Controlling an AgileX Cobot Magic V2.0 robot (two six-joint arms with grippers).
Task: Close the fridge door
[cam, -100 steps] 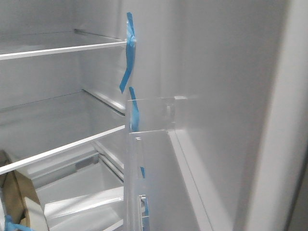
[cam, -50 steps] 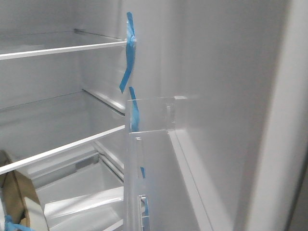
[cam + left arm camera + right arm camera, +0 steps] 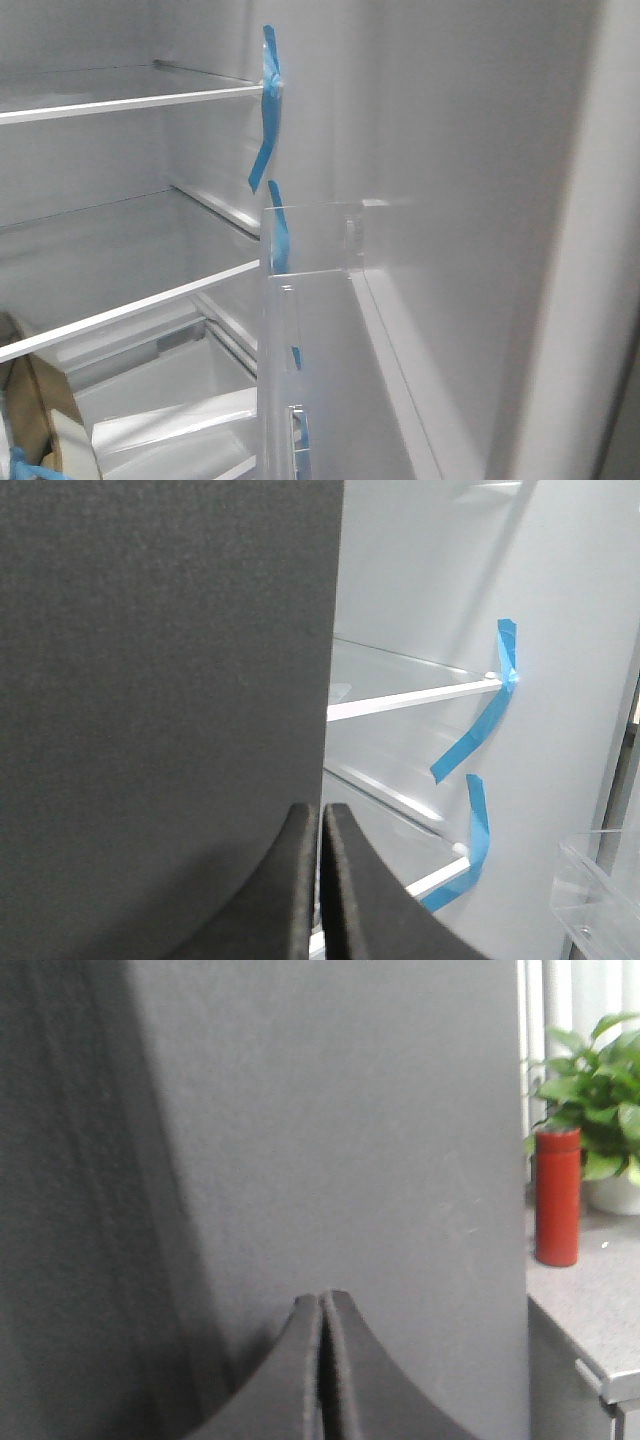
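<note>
Nothing has moved that we can see since the earlier front frames: the shelves, the tape and the clear bin sit just where they were.

From the front we look into the open fridge. Its white shelves (image 3: 130,100) run across the left, with a drawer (image 3: 180,400) lower down. Part of a brown object shows at the lower left corner; we cannot tell what it is. The door (image 3: 470,200) stands open at our right, its white inner face towards us. A clear bin (image 3: 315,240) is fixed on that face, and blue tape (image 3: 268,110) hangs at the bin's near edge and above it.

Our left pincer (image 3: 321,880) has its dark fingers pressed together, only a thin seam between them. It holds nothing. A dark grey panel (image 3: 160,700) fills the view just past it, and whether the fingertips touch the panel we cannot tell. Beside the panel's edge the fridge interior shows, with two shelves and curled blue tape.

Our right pincer (image 3: 321,1370) is likewise closed on nothing, fingers together. It sits close against a matte dark grey surface (image 3: 330,1130) that takes up most of that view; contact is unclear. Past that surface's edge a red bottle (image 3: 557,1196) stands on a grey tabletop (image 3: 580,1310), next to a green plant (image 3: 595,1090).
</note>
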